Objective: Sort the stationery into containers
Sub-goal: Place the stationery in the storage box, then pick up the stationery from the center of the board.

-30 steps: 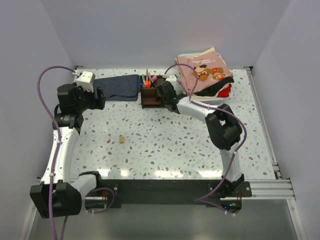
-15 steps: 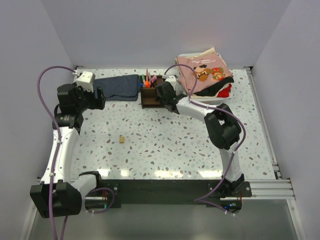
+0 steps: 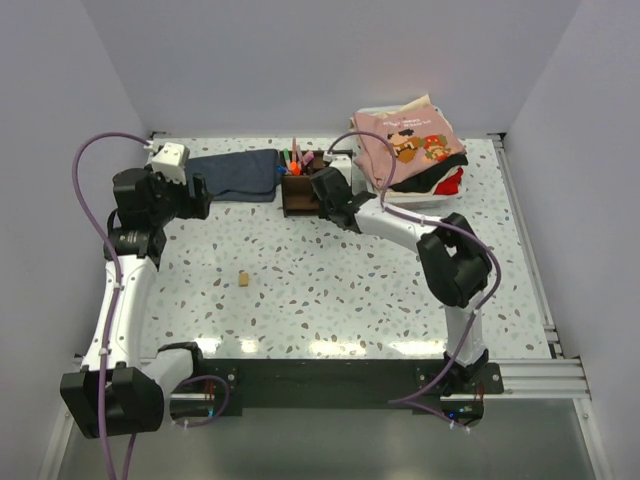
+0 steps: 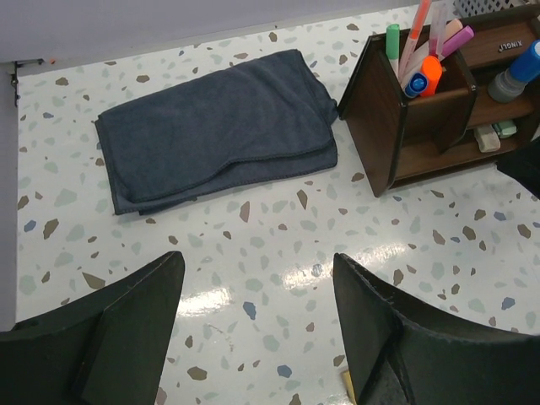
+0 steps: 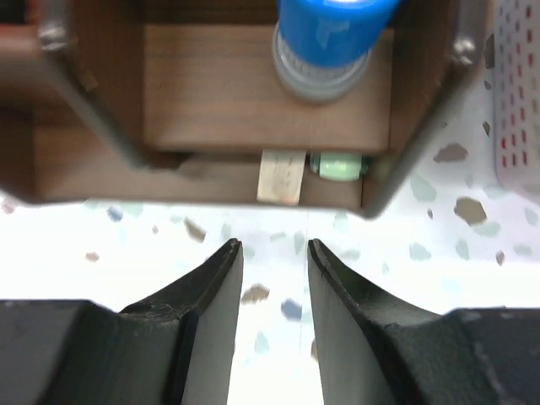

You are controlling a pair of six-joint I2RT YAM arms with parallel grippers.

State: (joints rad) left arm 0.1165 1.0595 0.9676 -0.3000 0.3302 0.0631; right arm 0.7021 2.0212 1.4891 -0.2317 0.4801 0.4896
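Observation:
The dark brown organiser (image 3: pixel 298 194) stands at the back middle of the table. Several coloured pens (image 4: pixel 418 51) stand in its tall compartment. A blue-capped bottle (image 5: pixel 333 34) stands in an upper compartment. A tan eraser (image 5: pixel 281 175) and a pale green eraser (image 5: pixel 337 166) lie in the low front tray. My right gripper (image 5: pixel 272 249) is open and empty, just in front of that tray. Another tan eraser (image 3: pixel 243 279) lies alone on the table. My left gripper (image 4: pixel 257 266) is open and empty above the table, left of the organiser (image 4: pixel 396 118).
A folded dark blue cloth (image 3: pixel 235 172) lies left of the organiser, ahead of the left gripper in its wrist view (image 4: pixel 215 126). A white bin with pink clothes (image 3: pixel 410 150) stands at the back right, its wall close to the organiser (image 5: pixel 519 93).
The right arm has shifted slightly, its elbow moving right and toward the near edge, the gripper staying at the organiser's front. The left arm has barely moved.

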